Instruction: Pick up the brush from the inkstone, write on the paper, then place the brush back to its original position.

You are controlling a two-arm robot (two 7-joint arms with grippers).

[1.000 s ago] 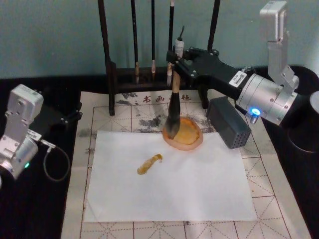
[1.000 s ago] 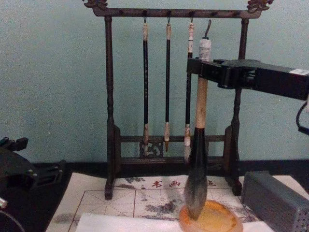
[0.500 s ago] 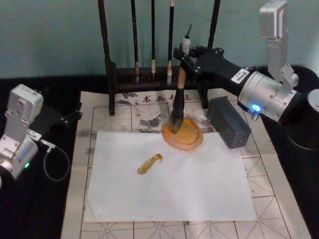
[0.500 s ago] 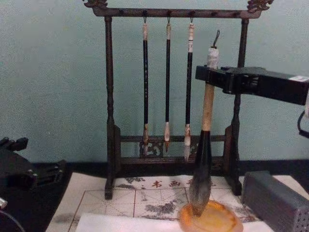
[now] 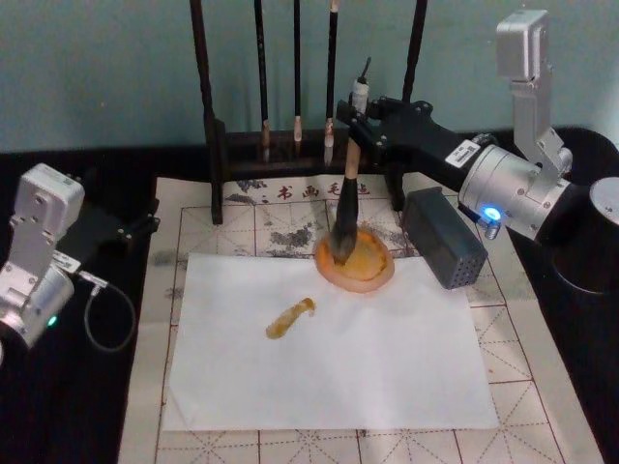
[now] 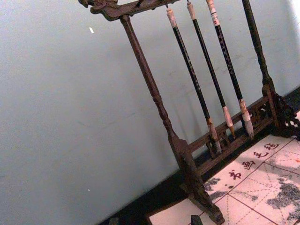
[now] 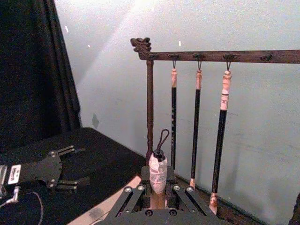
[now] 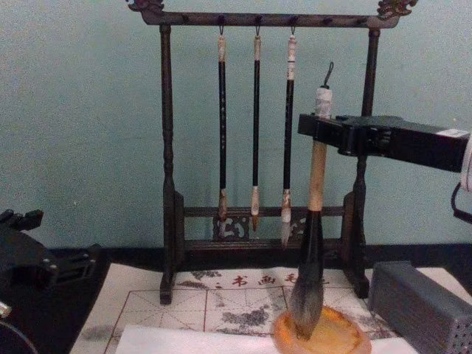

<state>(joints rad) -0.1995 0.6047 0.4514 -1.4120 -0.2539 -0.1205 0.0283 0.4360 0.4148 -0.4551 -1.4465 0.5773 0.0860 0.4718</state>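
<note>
The brush (image 5: 348,188) stands nearly upright with its bushy bristles (image 8: 306,302) touching the orange inkstone (image 5: 357,262), which also shows low in the chest view (image 8: 332,339). My right gripper (image 5: 354,123) is shut on the tan handle just below the white end cap (image 7: 158,169). In the chest view my right gripper (image 8: 318,127) holds the brush (image 8: 316,184) in front of the brush stand. The white paper (image 5: 329,343) lies in front of the inkstone and bears a short amber stroke (image 5: 290,318). My left gripper (image 5: 126,227) is parked at the left, off the mat.
A dark wooden stand (image 8: 168,147) with three thin hanging brushes (image 8: 256,125) rises behind the inkstone. A grey perforated box (image 5: 443,238) sits just right of the inkstone. A gridded practice mat (image 5: 242,227) lies under the paper on the black table.
My right gripper has lowered the brush and shifted it slightly right, pressing the bristles further down into the inkstone. The left arm has stayed still.
</note>
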